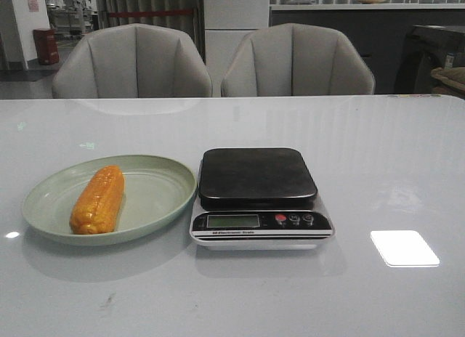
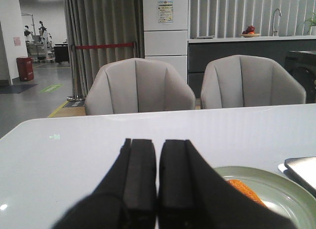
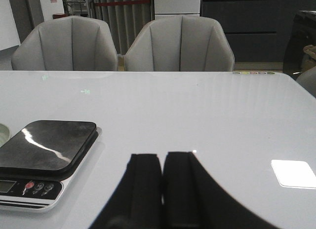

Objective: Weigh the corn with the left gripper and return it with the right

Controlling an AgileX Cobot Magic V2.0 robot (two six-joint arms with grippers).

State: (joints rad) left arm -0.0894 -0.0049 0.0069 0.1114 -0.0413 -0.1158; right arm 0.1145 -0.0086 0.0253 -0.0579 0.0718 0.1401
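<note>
The orange-yellow corn (image 1: 98, 199) lies lengthwise on a pale green plate (image 1: 163, 188) at the left of the table. A kitchen scale (image 1: 258, 179) with a dark empty platform stands just right of the plate. Neither gripper shows in the front view. In the left wrist view my left gripper (image 2: 158, 142) is part open and empty above the table, with the corn (image 2: 245, 191) and plate (image 2: 281, 187) off to one side. In the right wrist view my right gripper (image 3: 162, 156) is part open and empty, with the scale (image 3: 47, 147) apart from it.
Two grey chairs (image 1: 134, 61) (image 1: 298, 61) stand behind the table's far edge. A bright light reflection (image 1: 404, 248) lies on the white tabletop right of the scale. The scale's display and buttons (image 1: 293, 220) face the front.
</note>
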